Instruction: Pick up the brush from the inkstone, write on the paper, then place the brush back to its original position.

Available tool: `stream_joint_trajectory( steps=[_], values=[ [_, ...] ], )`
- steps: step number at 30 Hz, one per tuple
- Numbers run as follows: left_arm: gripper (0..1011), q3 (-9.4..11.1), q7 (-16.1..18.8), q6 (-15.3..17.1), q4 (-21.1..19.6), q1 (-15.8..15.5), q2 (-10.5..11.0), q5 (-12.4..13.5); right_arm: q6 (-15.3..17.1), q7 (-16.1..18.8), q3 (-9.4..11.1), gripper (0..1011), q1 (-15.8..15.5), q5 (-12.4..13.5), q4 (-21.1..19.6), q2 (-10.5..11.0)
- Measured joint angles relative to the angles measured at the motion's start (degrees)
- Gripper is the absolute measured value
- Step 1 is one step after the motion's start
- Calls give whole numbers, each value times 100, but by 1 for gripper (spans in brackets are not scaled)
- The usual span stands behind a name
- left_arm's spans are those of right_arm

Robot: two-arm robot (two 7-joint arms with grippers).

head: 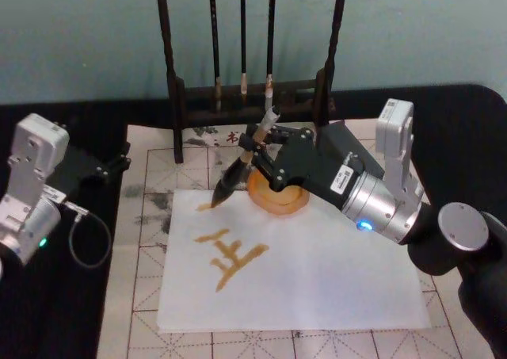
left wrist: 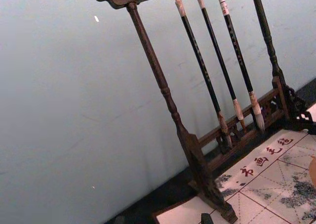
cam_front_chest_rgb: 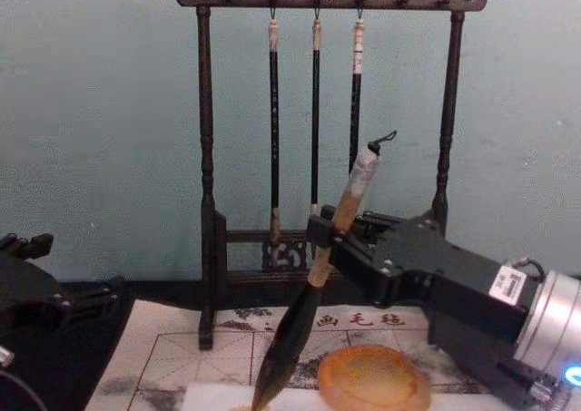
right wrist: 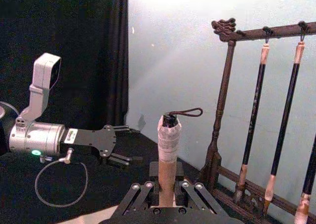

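- The right gripper (head: pixel 261 149) is reaching in from the robot's right and hanging over the far rim of the inkstone (head: pixel 277 202), above the beige red-gridded mat (head: pixel 150 295).
- Its fingers (right wrist: pixel 140 194) are clamping the brush (head: pixel 238 173) from both sides on the tan handle, just above the black lower section.
- The brush is leaning. Its whitish looped end (cam_front_chest_rgb: pixel 365 168) is pointing up and back toward the brush rack (cam_front_chest_rgb: pixel 207 157), and its dark tuft (cam_front_chest_rgb: pixel 277 361) is slanting down and out to the robot's left of the claw.
- The tuft is passing just beside the left edge of the round amber inkstone, outside the dish.
- The tip is sitting at the far-left corner of the white paper (head: pixel 333 280), next to a short ochre smear (head: pixel 207 207). I cannot tell whether the tip is touching the sheet.
- An ochre written character (head: pixel 231 260) is lying nearer on the paper, well apart from the tuft and the claw.
- The inkstone is resting at the paper's far edge, under the gripper's body.
- Three thin black brushes (cam_front_chest_rgb: pixel 315 112) are hanging on the rack behind the held brush.
- The left gripper (right wrist: pixel 131 144) is idling over the black table at the robot's left, beside the mat. Its fingers are spread apart and gripping nothing.
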Motion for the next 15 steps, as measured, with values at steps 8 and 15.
stream_joint_trajectory(
  steps=[8,15],
  values=[
    [1001,0,0,0,0,0,0,0,6,37,4,179,-49,6,-53,48],
    [1001,0,0,0,0,1,0,0,60,89,-7,179,-150,26,-214,155]
  ],
)
